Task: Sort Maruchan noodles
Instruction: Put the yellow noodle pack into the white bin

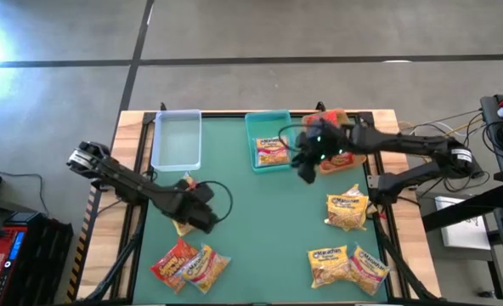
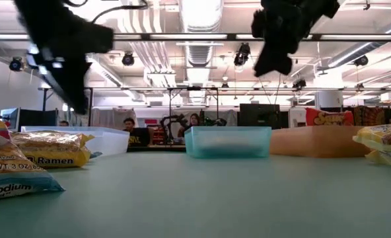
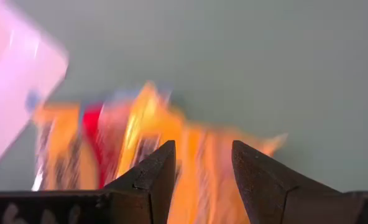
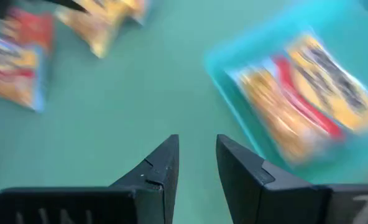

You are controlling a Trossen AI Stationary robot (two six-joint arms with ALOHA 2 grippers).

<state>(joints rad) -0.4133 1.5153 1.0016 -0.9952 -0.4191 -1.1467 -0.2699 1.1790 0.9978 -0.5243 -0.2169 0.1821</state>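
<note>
Crinkly "Ramen" packets lay nearest the low camera; the high and right wrist views showed one flat packet inside the teal bin. Right gripper hovered beside that bin, fingers slightly parted, empty; left gripper, parted and empty, hung over a yellow packet.

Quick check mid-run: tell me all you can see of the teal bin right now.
The teal bin is a small rectangular tub of translucent plastic, upright at the table's far edge, between the clear bin and the tan bin. One yellow-and-red noodle packet lies flat inside it, slightly askew. The right pincer hovers just off its near right corner, fingers a little apart with nothing between them, not touching it.
</note>
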